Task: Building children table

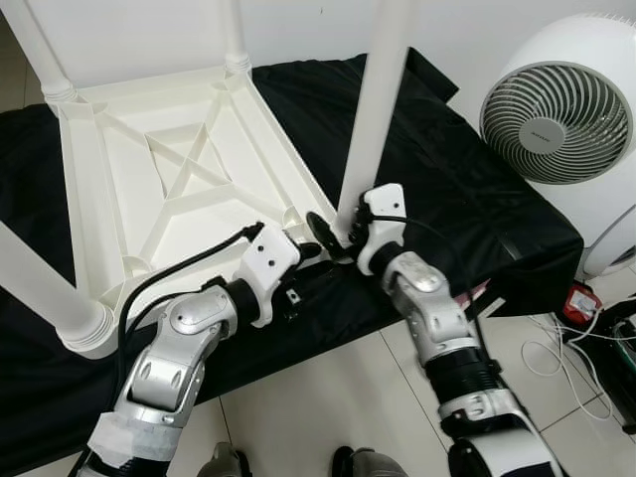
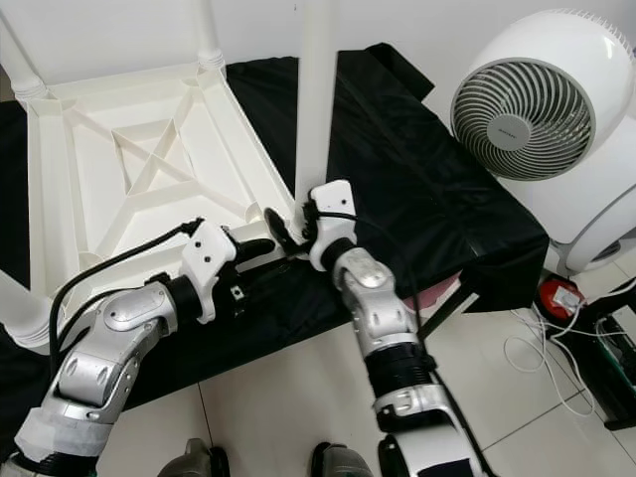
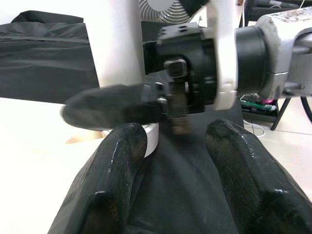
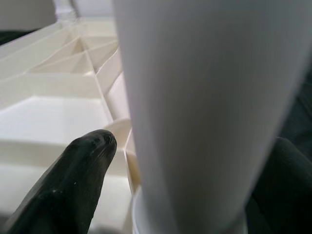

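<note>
My right gripper [image 1: 336,237] is open around the smooth white plastic table leg [image 1: 376,109] low, near its socket. Light, stiff and slippery, I judge. My left gripper [image 3: 175,141] waits open beside it.

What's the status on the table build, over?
Right hand open around the near table leg at its base. Left hand open beside it, empty. Upside-down table on black cloth. Nothing blocking.
</note>
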Motion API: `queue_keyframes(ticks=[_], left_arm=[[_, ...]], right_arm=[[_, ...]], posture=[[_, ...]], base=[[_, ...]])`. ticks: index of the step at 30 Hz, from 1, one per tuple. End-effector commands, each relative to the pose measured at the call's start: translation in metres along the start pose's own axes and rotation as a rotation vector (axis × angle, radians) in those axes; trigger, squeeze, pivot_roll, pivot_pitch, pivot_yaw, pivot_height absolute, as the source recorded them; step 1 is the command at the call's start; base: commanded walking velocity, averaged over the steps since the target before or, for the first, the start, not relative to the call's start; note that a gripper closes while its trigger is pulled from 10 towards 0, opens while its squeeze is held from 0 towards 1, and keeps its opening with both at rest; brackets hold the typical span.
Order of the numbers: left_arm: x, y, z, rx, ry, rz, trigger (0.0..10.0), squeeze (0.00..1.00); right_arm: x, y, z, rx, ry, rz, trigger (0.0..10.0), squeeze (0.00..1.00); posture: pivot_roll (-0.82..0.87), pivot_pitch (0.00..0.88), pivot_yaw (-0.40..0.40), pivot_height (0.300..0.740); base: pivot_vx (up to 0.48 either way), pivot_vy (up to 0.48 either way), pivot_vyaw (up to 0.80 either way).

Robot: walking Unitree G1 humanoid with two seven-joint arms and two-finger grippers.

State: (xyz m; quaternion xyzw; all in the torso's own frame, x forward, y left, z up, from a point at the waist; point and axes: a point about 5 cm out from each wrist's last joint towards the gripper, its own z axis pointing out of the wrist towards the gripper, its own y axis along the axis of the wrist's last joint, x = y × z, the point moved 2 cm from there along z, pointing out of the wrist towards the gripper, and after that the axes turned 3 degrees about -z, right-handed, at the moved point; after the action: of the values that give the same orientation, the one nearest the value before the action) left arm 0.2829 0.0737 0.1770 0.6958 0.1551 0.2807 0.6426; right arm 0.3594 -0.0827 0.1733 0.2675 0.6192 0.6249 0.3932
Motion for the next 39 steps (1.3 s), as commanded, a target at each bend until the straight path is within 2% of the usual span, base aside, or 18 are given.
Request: queue_keyframes(ticks=[1, 2, 3, 5, 7, 10, 16, 24, 25, 26, 27, 28, 35, 39], left_arm=[[0.002, -0.002, -0.001, 0.005, 0.049, -0.011, 10.0, 0.0], [0.003, -0.002, -0.001, 0.005, 0.051, -0.01, 10.0, 0.0], [0.003, -0.002, -0.001, 0.005, 0.051, -0.01, 10.0, 0.0], [0.003, -0.002, -0.001, 0.002, 0.052, -0.009, 10.0, 0.0], [0.004, -0.001, -0.001, 0.002, 0.052, -0.007, 10.0, 0.0], [0.006, 0.0, -0.001, 0.004, 0.052, 0.003, 10.0, 0.0], [0.009, 0.0, -0.002, 0.008, 0.053, 0.015, 10.0, 0.0], [0.009, 0.0, -0.001, 0.011, 0.045, 0.021, 10.0, 0.0], [0.009, 0.0, -0.001, 0.011, 0.043, 0.023, 10.0, 0.0], [0.009, 0.0, -0.001, 0.011, 0.043, 0.023, 10.0, 0.0], [0.009, 0.0, -0.001, 0.01, 0.043, 0.024, 10.0, 0.0], [0.009, 0.001, -0.001, 0.009, 0.044, 0.025, 10.0, 0.0], [0.01, 0.001, -0.002, 0.007, 0.049, 0.028, 10.0, 0.0], [0.01, 0.0, -0.002, 0.008, 0.049, 0.027, 10.0, 0.0]], right_arm=[[0.003, -0.003, -0.002, 0.012, 0.02, 0.005, 10.0, 0.8], [-0.003, -0.004, -0.006, 0.024, 0.05, -0.027, 10.0, 0.0], [-0.003, -0.004, -0.006, 0.024, 0.05, -0.027, 10.0, 0.0], [-0.018, -0.006, -0.015, 0.02, 0.153, -0.137, 10.0, 0.0], [-0.026, -0.007, -0.019, 0.026, 0.214, -0.194, 10.0, 0.0], [-0.031, -0.008, -0.021, 0.042, 0.271, -0.218, 10.0, 0.0], [-0.032, -0.005, -0.018, 0.049, 0.372, -0.249, 10.0, 0.0], [-0.033, 0.006, 0.0, 0.071, 0.475, -0.334, 10.0, 0.0], [-0.031, 0.004, 0.001, 0.072, 0.488, -0.315, 3.8, 0.0], [-0.031, 0.004, 0.001, 0.072, 0.488, -0.315, 3.8, 0.0], [-0.029, 0.003, 0.002, 0.068, 0.5, -0.298, 1.6, 0.0], [-0.027, 0.0, 0.002, 0.067, 0.509, -0.282, 0.0, 0.0], [-0.017, -0.015, -0.005, 0.067, 0.531, -0.228, 0.0, 0.0], [-0.021, -0.021, -0.008, 0.058, 0.459, -0.188, 0.0, 0.0]], posture=[[-0.03, 0.151, -0.018, 0.74], [-0.03, 0.146, -0.021, 0.74], [-0.03, 0.146, -0.021, 0.74], [-0.03, 0.137, -0.02, 0.74], [-0.03, 0.125, -0.017, 0.74], [-0.02, 0.115, -0.017, 0.74], [-0.02, 0.098, -0.012, 0.74], [-0.02, 0.09, -0.002, 0.74], [-0.01, 0.075, -0.008, 0.74], [-0.01, 0.075, -0.008, 0.74], [-0.01, 0.075, -0.008, 0.74], [-0.01, 0.075, -0.008, 0.74], [0.0, 0.062, -0.012, 0.74], [0.0, 0.062, -0.011, 0.74]], base=[[0.0, 0.0, 0.0], [0.0, 0.0, 0.0], [0.0, 0.0, 0.0], [0.0, 0.0, 0.0], [0.0, 0.0, 0.0], [0.0, 0.0, 0.0], [0.0, 0.0, 0.0], [0.0, 0.0, 0.0], [0.0, 0.0, 0.0], [0.0, 0.0, 0.0], [0.0, 0.0, 0.0], [0.0, 0.0, 0.0], [0.0, 0.0, 0.0], [0.0, 0.0, 0.0]])
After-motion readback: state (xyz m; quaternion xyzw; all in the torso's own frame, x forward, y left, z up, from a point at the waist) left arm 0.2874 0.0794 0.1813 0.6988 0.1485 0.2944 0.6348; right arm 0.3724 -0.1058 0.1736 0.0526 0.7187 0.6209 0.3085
